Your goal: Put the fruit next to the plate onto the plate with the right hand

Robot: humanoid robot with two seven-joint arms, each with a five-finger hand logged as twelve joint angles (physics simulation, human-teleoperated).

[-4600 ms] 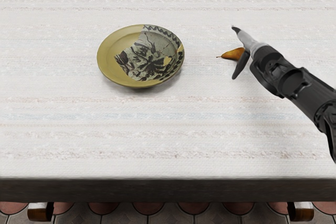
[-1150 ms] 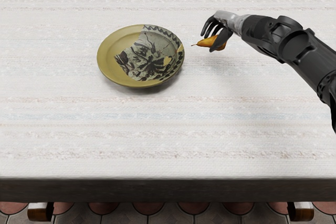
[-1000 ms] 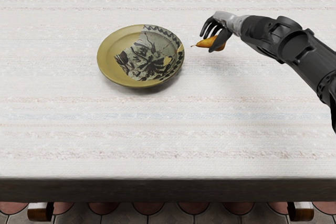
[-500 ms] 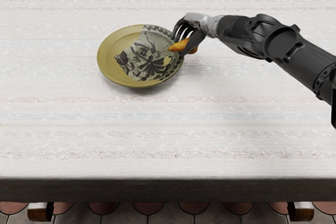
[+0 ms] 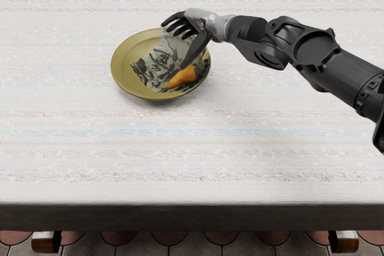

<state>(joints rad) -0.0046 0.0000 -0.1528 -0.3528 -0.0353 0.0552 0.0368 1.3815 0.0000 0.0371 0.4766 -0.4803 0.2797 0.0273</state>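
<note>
Fruit (image 5: 182, 78) on plate (image 5: 122, 68); right hand (image 5: 189, 26) spread above.

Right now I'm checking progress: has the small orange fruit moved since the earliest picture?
Yes. The small orange fruit moved left, from right of the olive patterned plate onto it.

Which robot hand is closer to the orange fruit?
Right. The right hand, fingers spread, is over the plate, just beside the fruit lying on it. The left hand is out of view.
</note>
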